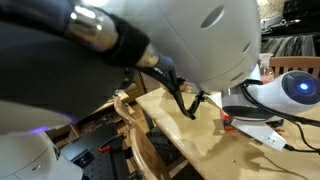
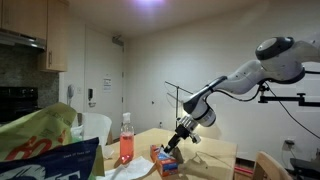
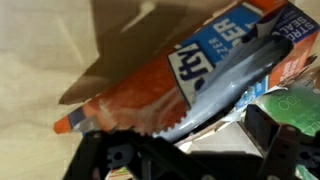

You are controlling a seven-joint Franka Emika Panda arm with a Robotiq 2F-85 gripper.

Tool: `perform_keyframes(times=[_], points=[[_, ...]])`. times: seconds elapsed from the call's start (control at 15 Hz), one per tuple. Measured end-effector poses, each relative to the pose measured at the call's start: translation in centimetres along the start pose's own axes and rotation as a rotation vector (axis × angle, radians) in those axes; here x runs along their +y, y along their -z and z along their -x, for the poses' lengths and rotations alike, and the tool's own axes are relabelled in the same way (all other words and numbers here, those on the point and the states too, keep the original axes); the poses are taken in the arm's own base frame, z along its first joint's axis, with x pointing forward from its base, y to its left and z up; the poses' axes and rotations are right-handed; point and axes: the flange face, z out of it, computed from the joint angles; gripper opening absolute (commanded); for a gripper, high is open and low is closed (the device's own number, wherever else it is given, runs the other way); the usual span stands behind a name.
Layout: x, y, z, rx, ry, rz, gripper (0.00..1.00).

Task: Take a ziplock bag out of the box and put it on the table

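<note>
my jaws spread wide, empty, over the box (image 3: 130, 100) on the counter (image 3: 30, 110). ziplock bag (image 3: 228, 85) pokes from its open side: light, limp, slippery film; i'd pinch the exposed fold, pull slowly

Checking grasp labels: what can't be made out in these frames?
Wrist view: the box is cut off by the right edge; the ziplock bag is blurred; whether the gripper touches it is unclear.
Exterior view: box tiny under the gripper; ziplock bag too small to see.
Exterior view: the arm, close to the lens, hides most of the table.
</note>
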Motion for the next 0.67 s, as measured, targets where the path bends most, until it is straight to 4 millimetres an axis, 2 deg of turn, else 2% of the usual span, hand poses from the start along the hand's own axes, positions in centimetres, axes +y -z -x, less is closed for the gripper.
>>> perform_keyframes(times=[0.07, 0.13, 0.67], points=[[0.14, 0.06, 0.00, 0.000, -0.001, 0.001, 0.72], [0.26, 0.12, 0.02, -0.001, -0.001, 0.002, 0.66], [0.78, 0.17, 0.14, -0.003, -0.007, -0.001, 0.04]])
